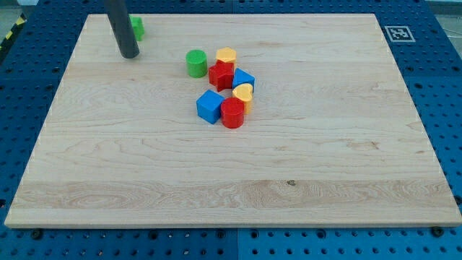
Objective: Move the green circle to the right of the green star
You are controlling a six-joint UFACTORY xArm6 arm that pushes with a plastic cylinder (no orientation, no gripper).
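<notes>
The green circle stands on the wooden board, left of the cluster of blocks near the view's top middle. The green star is at the view's top left, partly hidden behind the dark rod. My tip rests on the board just below and left of the green star, and well to the left of the green circle, apart from it.
A cluster sits right of the green circle: a yellow hexagon, a red star, a blue block, a yellow heart, a blue cube and a red cylinder. The board's top edge runs just above the star.
</notes>
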